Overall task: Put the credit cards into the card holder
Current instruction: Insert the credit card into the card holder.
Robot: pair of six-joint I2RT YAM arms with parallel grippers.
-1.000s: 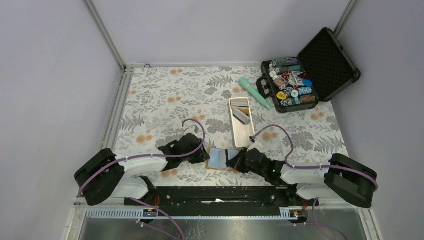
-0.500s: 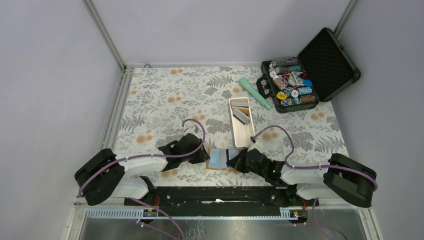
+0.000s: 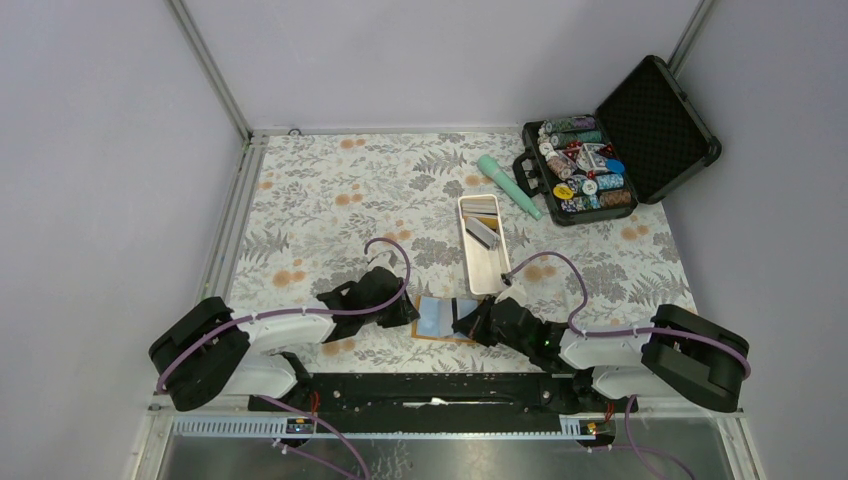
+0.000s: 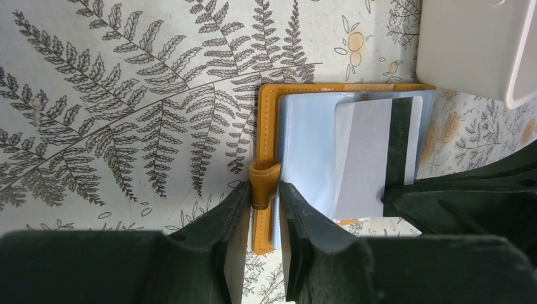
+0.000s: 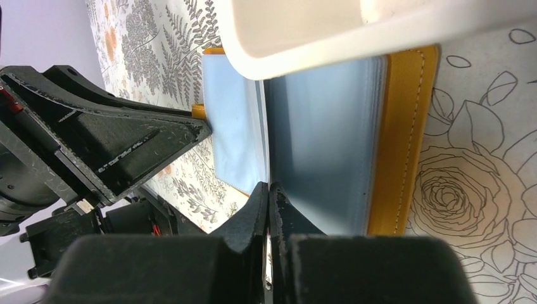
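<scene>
The orange card holder (image 3: 437, 318) lies open near the table's front edge, its light blue pockets (image 4: 307, 145) facing up. My left gripper (image 4: 263, 190) is shut on its orange snap tab (image 4: 263, 183) at the left edge. A white credit card (image 4: 364, 158) with a black stripe lies partly in over the pockets. My right gripper (image 5: 269, 187) is shut on that card's thin edge, beside the holder's right page (image 5: 329, 139). More credit cards (image 3: 482, 232) lie in the white tray (image 3: 485, 272).
The white tray's near end (image 4: 468, 44) overhangs the holder's far right corner. A teal cylinder (image 3: 508, 185) lies behind the tray. An open black case (image 3: 655, 115) of poker chips (image 3: 583, 170) stands at the back right. Metal rails edge the floral cloth on the left.
The right arm has edged slightly to the left. The left gripper and the card holder have stayed put.
</scene>
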